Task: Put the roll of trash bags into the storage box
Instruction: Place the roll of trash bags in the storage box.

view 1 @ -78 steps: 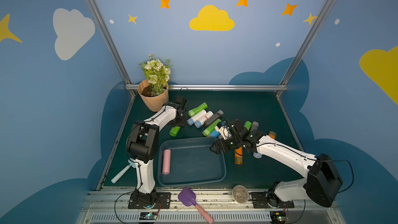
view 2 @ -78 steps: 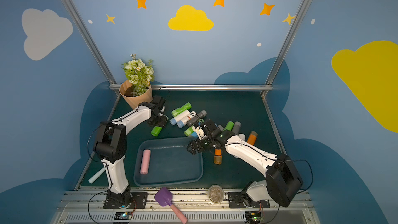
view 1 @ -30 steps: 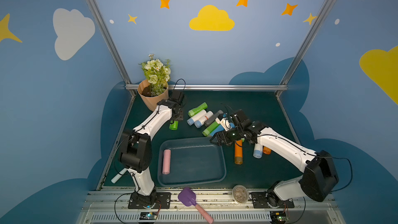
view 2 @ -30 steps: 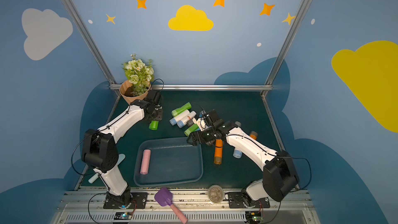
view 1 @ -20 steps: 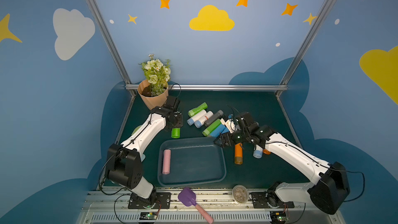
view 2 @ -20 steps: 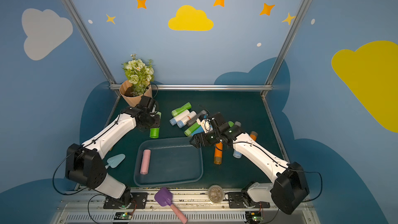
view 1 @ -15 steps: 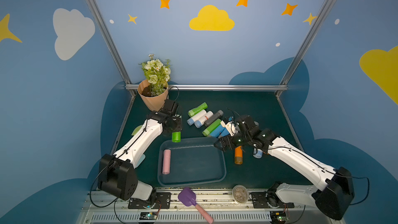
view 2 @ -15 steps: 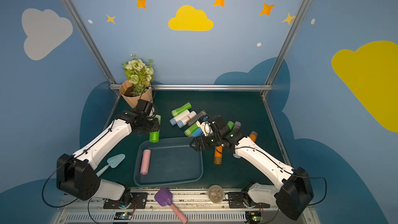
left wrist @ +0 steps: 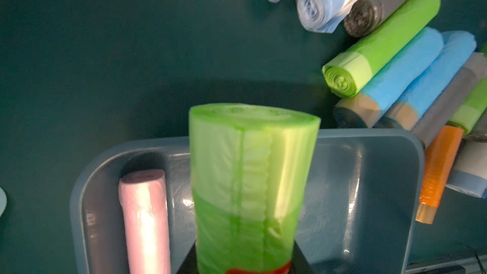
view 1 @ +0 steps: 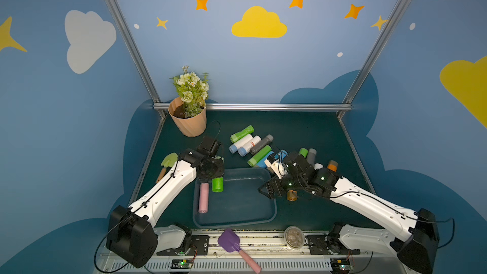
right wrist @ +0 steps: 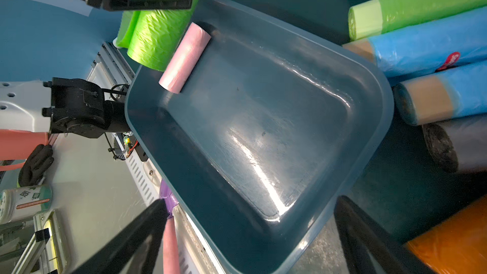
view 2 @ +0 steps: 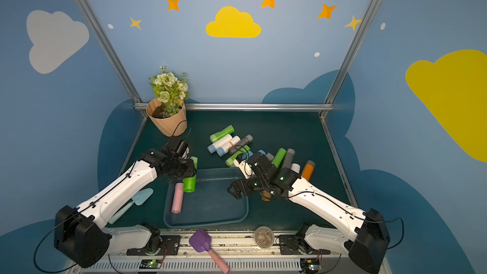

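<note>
The storage box [view 1: 273, 214] is a shallow blue-grey bin at the front centre, also in a top view [view 2: 243, 214]. A pink roll [view 1: 203, 197] lies along its left wall. My left gripper [view 1: 214, 177] is shut on a green roll of trash bags [view 1: 217, 184], held above the box's back left corner. In the left wrist view the green roll [left wrist: 250, 180] stands over the box rim [left wrist: 411, 180], beside the pink roll [left wrist: 145, 220]. My right gripper [view 1: 267, 189] hangs open over the box's right edge, holding nothing; its wrist view shows the box floor [right wrist: 263, 127].
Several loose rolls [view 1: 250, 143] lie behind the box. An orange roll [view 1: 291, 195] sits partly under my right arm. A peach flowerpot [view 1: 188, 122] stands at the back left, a green trowel [view 1: 167, 162] at the left, and a purple scoop [view 1: 229, 241] and a jar [view 1: 293, 237] on the front rail.
My left arm has carried the green roll from beside the flowerpot forward to the box's back left corner. My right gripper, still open, has moved toward the box's right edge.
</note>
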